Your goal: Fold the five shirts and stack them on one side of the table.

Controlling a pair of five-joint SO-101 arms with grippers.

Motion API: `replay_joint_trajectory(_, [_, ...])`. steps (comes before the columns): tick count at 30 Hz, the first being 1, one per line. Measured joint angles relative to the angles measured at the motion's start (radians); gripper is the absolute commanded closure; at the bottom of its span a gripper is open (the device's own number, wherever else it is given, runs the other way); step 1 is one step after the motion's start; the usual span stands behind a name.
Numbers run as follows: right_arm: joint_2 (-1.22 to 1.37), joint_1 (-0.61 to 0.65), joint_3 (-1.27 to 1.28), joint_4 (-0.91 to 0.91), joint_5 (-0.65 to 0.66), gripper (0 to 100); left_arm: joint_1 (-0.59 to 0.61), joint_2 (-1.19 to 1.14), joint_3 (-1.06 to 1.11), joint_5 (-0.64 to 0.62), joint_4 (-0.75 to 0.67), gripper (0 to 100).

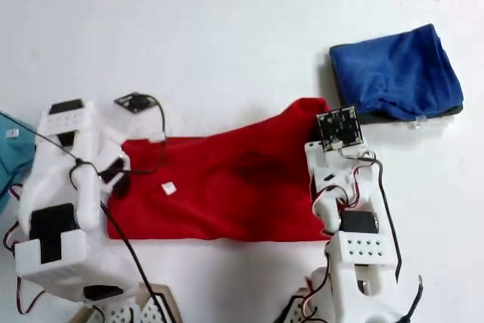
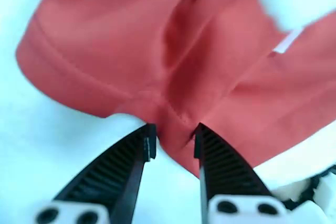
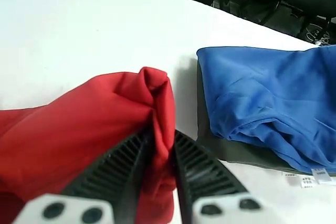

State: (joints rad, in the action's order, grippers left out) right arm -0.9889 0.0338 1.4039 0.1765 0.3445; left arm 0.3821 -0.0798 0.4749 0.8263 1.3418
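Note:
A red shirt [image 1: 227, 187] lies spread across the middle of the table, with a small white tag [image 1: 169, 187] near its left end. My left gripper [image 2: 173, 137] is at the shirt's left edge, its jaws closed on a bunched seam of the red shirt [image 2: 157, 51]. My right gripper [image 3: 163, 140] pinches a raised fold at the right edge of the red shirt [image 3: 79, 129]. A folded blue shirt [image 1: 397, 69] rests on a dark grey one [image 3: 220, 148] at the far right. A teal shirt [image 1: 9, 149] pokes in at the left edge.
The left arm's white body [image 1: 57, 202] covers the near left of the table, and the right arm's body [image 1: 359, 255] the near right. Bare white tabletop [image 1: 189, 43] stretches across the far side.

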Motion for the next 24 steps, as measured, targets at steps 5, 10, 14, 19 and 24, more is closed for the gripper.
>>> replay_joint_trajectory(5, [0.000,0.000,0.000,0.000,0.000,97.9,0.002,0.000,0.055,0.005,-0.087,87])
replay_joint_trajectory(10, [0.000,0.000,0.000,0.000,0.000,97.9,0.000,-0.002,0.057,-0.008,-0.097,96])
replay_joint_trajectory(14, [0.000,0.000,0.000,0.000,0.000,97.9,0.000,-0.002,0.011,-0.028,-0.037,97])
replay_joint_trajectory(19, [0.000,0.000,0.000,0.000,0.000,97.9,0.000,-0.002,-0.115,-0.034,0.100,97])
replay_joint_trajectory(24, [0.000,0.000,0.000,0.000,0.000,97.9,0.000,-0.002,-0.207,-0.034,0.189,97])
